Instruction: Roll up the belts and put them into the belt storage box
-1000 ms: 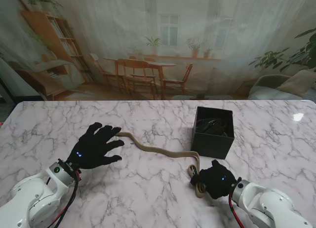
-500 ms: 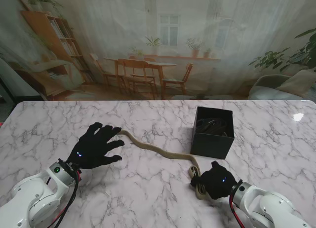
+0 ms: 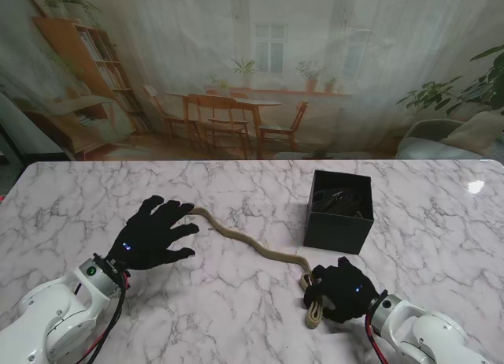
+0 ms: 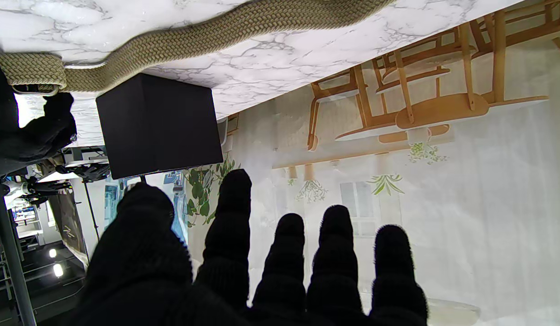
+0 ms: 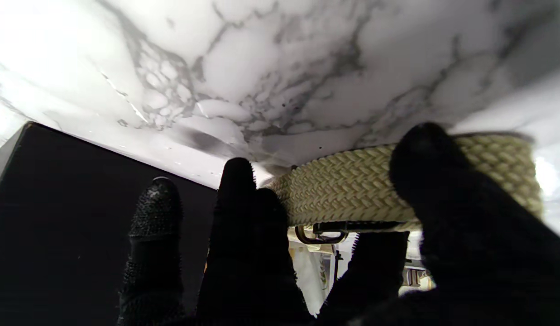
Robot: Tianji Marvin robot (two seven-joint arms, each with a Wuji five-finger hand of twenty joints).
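Belt: a tan braided belt (image 3: 250,247) lay in a loose wave across the middle of the marble table (image 3: 236,317), one tip by the left hand, the buckle end doubled over near the table's near edge under the right hand; most of its length was not yet rolled.

Right hand: the right hand (image 3: 344,289) had its gloved fingers (image 5: 236,190) and thumb clamped on the folded buckle end, the metal buckle (image 5: 320,235) showing between them in the wrist view; the grip, it seemed, served to start the coil from the stiffer end.

Left hand: the left hand (image 3: 153,232) hovered sideways above the table with fingers spread and holding nothing, just beside the belt's far tip; likely placed to steady the strap while the other end was wound.

Box: the black belt storage box (image 3: 339,210) stood open toward the table's right side, just beyond the right hand, a dark coiled item already inside; its nearness kept the transfer short.

Risk: a slack roll could spring open before reaching the box.
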